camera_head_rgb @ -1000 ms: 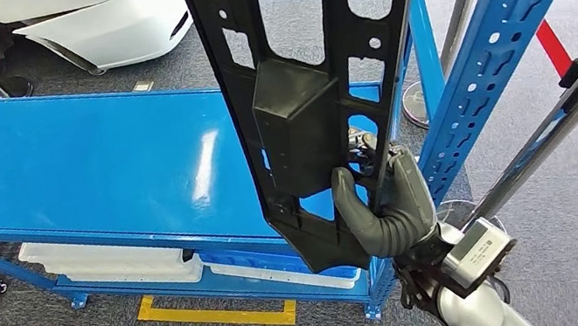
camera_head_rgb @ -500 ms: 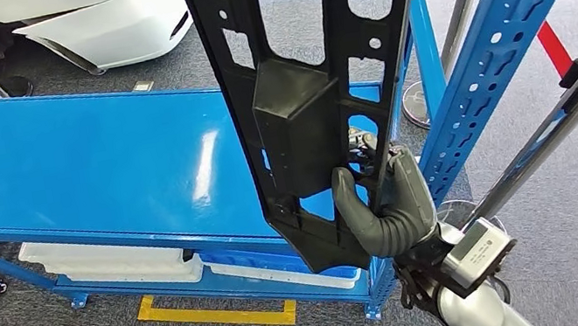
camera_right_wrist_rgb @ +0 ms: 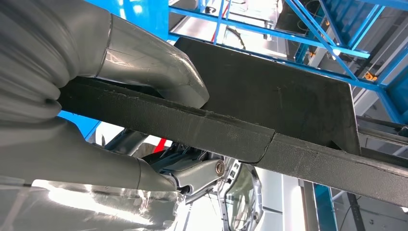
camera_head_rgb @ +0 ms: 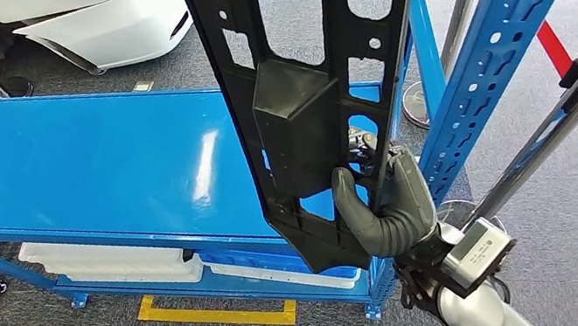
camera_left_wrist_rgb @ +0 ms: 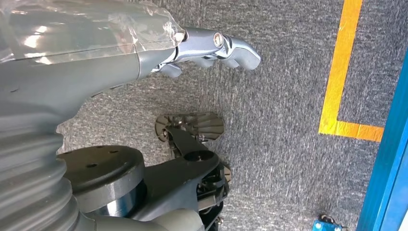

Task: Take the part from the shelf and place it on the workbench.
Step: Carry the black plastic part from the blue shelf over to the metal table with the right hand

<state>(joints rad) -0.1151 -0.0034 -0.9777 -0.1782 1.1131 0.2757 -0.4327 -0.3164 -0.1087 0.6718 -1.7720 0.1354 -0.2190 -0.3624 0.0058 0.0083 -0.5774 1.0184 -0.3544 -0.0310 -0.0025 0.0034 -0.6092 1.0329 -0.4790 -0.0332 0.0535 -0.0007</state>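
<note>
A long black plastic part (camera_head_rgb: 306,98) with cut-outs and a boxy bulge stands nearly upright in the head view, reaching past the top of the picture. My right hand (camera_head_rgb: 385,204) grips its lower right edge, thumb across the front and fingers behind. The right wrist view shows the thumb (camera_right_wrist_rgb: 159,72) pressed on the part's black edge (camera_right_wrist_rgb: 240,134). The part hangs above the right end of the blue workbench top (camera_head_rgb: 91,169). My left hand (camera_left_wrist_rgb: 211,48) hangs over grey carpet, fingers loosely curled, holding nothing.
A blue perforated shelf upright (camera_head_rgb: 504,38) rises just right of the part, with a black-tipped grey bar (camera_head_rgb: 547,137) slanting beside it. White trays (camera_head_rgb: 116,263) lie on the bench's lower level. A white car body (camera_head_rgb: 102,21) is at the back left. Yellow floor tape (camera_head_rgb: 213,316) lies in front.
</note>
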